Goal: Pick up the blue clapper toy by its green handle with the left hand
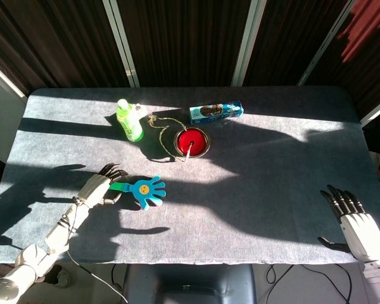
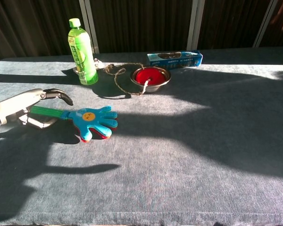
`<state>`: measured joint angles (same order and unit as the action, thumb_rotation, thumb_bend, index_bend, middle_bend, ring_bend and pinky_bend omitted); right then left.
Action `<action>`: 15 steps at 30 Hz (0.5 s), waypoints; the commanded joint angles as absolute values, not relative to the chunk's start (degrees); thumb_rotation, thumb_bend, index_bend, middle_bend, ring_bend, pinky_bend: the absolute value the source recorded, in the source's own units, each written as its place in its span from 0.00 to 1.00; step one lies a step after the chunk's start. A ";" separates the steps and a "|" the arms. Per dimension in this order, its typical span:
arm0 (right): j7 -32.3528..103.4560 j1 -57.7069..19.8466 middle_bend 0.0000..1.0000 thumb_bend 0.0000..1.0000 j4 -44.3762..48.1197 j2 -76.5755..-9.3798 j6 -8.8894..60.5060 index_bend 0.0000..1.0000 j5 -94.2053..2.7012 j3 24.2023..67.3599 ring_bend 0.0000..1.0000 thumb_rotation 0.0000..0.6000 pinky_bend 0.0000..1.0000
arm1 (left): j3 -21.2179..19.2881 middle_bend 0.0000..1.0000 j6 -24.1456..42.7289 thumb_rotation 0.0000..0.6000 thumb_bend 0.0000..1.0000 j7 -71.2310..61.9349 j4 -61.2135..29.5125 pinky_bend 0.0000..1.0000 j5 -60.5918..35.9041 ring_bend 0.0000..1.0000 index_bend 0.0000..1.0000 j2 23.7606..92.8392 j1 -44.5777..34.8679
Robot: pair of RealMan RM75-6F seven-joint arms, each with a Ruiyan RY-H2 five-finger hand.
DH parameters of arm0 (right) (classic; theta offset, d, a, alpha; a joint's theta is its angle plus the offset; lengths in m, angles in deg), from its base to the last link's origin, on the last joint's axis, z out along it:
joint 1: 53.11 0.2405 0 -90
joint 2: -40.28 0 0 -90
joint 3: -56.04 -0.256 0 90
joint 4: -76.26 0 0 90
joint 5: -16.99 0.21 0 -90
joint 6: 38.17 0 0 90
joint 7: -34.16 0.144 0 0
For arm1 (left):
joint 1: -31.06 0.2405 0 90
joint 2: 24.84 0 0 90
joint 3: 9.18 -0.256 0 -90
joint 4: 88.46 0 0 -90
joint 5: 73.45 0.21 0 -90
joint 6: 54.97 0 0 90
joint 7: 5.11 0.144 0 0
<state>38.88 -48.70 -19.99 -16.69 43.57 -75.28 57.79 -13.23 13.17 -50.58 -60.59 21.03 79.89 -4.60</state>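
Note:
The blue clapper toy (image 1: 147, 192) lies flat on the grey table, its hand-shaped head pointing right and red layers showing under the blue in the chest view (image 2: 91, 122). Its green handle (image 1: 121, 187) (image 2: 48, 111) runs left into my left hand (image 1: 99, 188) (image 2: 20, 106). That hand's fingers are spread above and below the handle without closing on it. My right hand (image 1: 358, 226) is held above the table's front right with fingers extended and nothing in it; only the head view shows it.
A green bottle (image 1: 129, 120) stands at the back left. Beside it, a metal bowl (image 1: 192, 142) with a red inside has a rope (image 1: 159, 130) trailing from it. A blue box (image 1: 216, 111) lies behind the bowl. Strong sunlight throws arm shadows across the cloth (image 1: 253, 190).

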 commanded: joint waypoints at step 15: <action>37.86 -49.86 0.00 0.18 -19.98 -16.92 46.62 0.00 -76.08 57.50 0.00 1.00 0.00 | -13.26 0.00 34.55 1.00 0.41 -12.33 -23.25 0.00 20.24 0.00 0.00 58.72 9.01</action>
<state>38.43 -49.59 -20.05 -16.66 46.20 -76.11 57.67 -12.78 23.62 -26.94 -37.53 20.29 67.39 1.26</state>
